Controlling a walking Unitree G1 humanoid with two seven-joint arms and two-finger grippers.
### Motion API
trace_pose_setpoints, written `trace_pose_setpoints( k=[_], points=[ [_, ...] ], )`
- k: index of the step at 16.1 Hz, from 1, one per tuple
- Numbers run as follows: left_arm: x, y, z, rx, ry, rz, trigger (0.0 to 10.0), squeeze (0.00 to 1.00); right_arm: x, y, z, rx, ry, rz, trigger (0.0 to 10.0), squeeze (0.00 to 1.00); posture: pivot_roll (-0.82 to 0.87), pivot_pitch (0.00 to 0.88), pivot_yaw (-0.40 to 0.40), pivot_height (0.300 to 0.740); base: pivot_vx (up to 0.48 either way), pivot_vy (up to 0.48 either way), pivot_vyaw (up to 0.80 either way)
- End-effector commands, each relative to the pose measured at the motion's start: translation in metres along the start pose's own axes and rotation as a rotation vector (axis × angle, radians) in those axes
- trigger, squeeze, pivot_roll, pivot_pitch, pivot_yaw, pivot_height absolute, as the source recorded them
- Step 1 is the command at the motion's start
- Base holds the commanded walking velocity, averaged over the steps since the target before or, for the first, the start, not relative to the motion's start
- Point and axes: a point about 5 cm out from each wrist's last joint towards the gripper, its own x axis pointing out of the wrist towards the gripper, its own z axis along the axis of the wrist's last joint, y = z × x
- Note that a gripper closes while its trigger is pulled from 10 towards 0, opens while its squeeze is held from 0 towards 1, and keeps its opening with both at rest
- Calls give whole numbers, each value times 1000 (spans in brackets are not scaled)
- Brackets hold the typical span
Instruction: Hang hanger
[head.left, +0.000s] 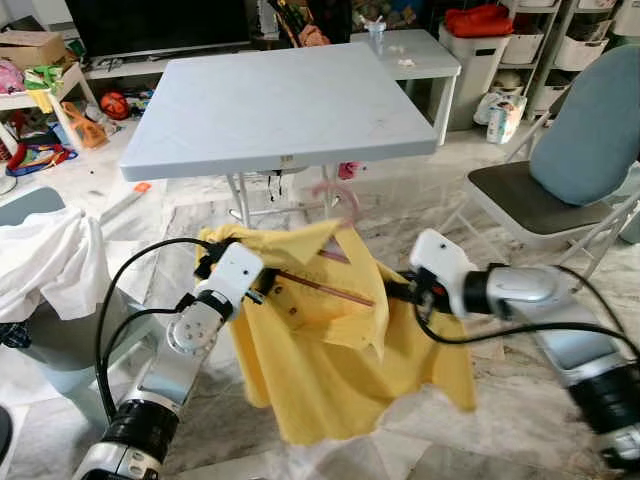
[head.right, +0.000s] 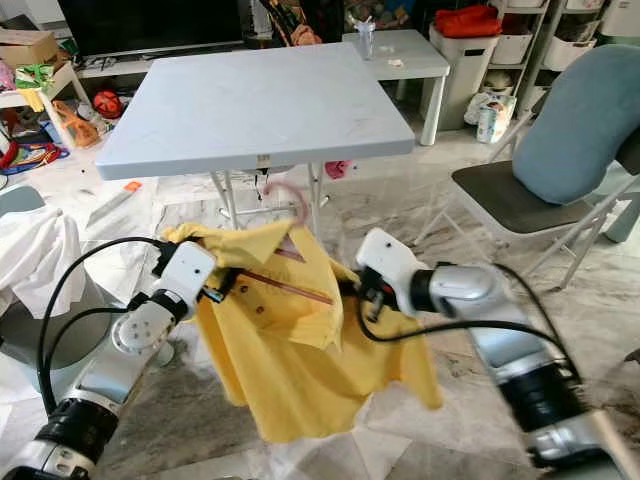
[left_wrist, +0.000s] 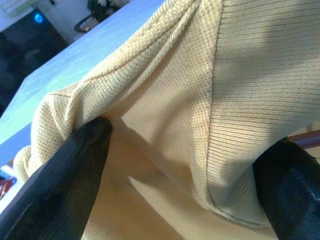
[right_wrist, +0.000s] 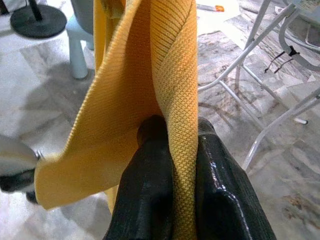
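A: Where is the pink plastic hanger (head.left: 338, 203), and why is it carried so?

B: It sits inside the collar of the yellow knit polo shirt (head.left: 330, 350), its hook blurred and poking up above the collar, about midway between the two hands; the shirt is spread between them in mid-air, in front of the grey folding table (head.left: 270, 105), so I judge the spread keeps the shoulders open on the hanger and the hook free.

A: And the left hand (head.left: 268, 290)?

B: It is at the shirt's shoulder on its own side; in the left wrist view one black finger (left_wrist: 65, 175) lies against the fabric and the other is at the far edge with a fold of cloth between, so it looks wide open, not clamped on the shirt; a dark reddish bar, perhaps the hanger's arm, runs from it toward the other hand.

A: The right hand (right_wrist: 172, 145)?

B: Pinched together on a vertical fold of the yellow cloth, seen plainly in the right wrist view; the rest of the shirt drops below both hands toward the marble floor (head.left: 200, 410).

A: What else is near?

B: A grey-cushioned folding chair (head.left: 560, 190) beyond the right hand; a pale blue stool draped with white cloth (head.left: 45, 265) outside the left hand; no rail shows, so where it will hang I cannot tell.
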Motion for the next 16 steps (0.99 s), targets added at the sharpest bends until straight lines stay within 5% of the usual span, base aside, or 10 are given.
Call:
trace_pose_setpoints(
  k=[1,4,11,13,16],
  points=[
    [-6,27,-13,-15,74,111,10000,0,-15,-17,-2,6,6,-107,10000,0,-118,0,37,740,0,0,0],
    [-3,27,-6,-178,67,102,10000,0,-11,-22,-7,-52,62,-181,10000,0,-117,0,34,740,0,0,0],
    [1,19,-7,-268,108,121,10000,0,10,-16,12,-55,-55,-273,10000,0,-117,0,31,740,0,0,0],
    [4,21,-9,-327,137,219,10000,0,14,-18,29,-9,-174,-332,10000,0,-119,0,29,740,0,0,0],
    [5,24,-8,-337,135,235,10000,0,15,-8,25,-76,-147,-243,10000,0,-120,0,28,740,0,0,0]
  ],
)
